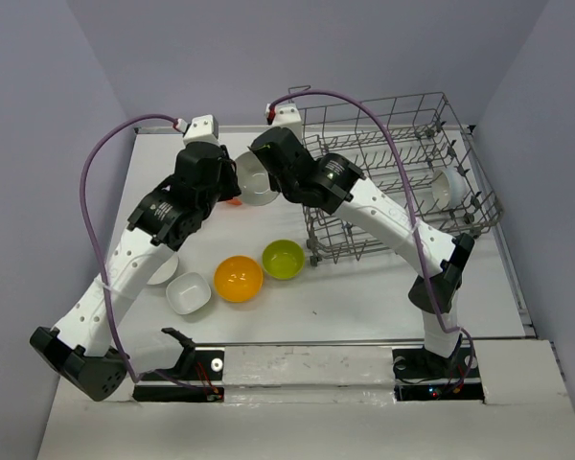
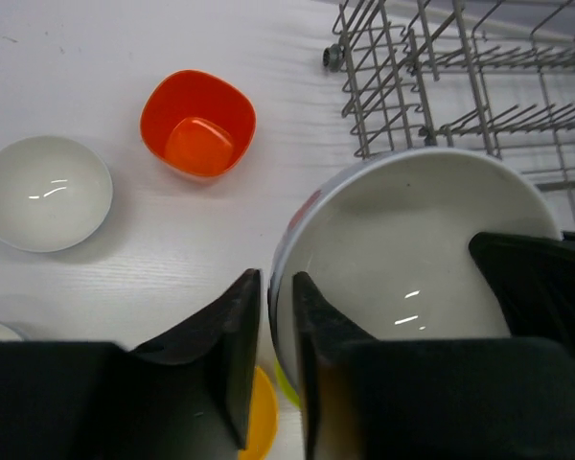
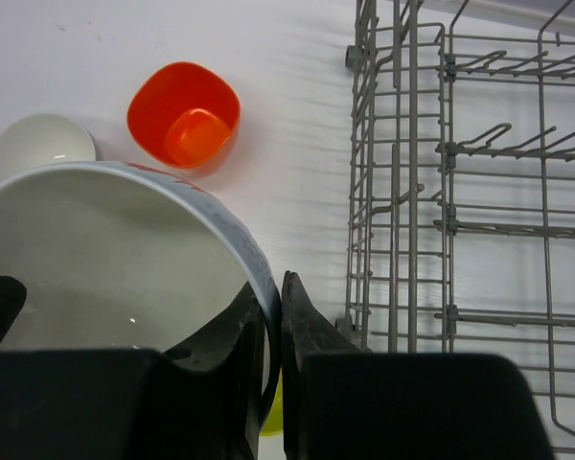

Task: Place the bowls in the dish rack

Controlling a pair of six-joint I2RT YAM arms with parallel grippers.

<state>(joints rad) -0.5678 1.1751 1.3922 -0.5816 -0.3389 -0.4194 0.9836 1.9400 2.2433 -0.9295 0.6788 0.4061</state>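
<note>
The tabletop (image 1: 364,297) carries the dish rack (image 1: 412,168), which stands just to the right of my right fingers (image 3: 274,307). It has one racked white bowl (image 1: 450,187) at its far end, well apart from both sets of fingers. Between them hangs the big white bowl (image 1: 254,177), off the tabletop and outside the rack. My right fingers are clamped on its rim. My left fingers (image 2: 276,287) straddle the opposite rim with a gap, opening to let it go. Beyond my fingertips sit a red-orange bowl (image 2: 197,123) and a round white bowl (image 2: 45,192). Behind my fingers lie the orange-yellow bowl (image 1: 238,278), lime green bowl (image 1: 283,259) and squarish white bowl (image 1: 189,292). I judge the loading barely begun, with six bowls left.
</note>
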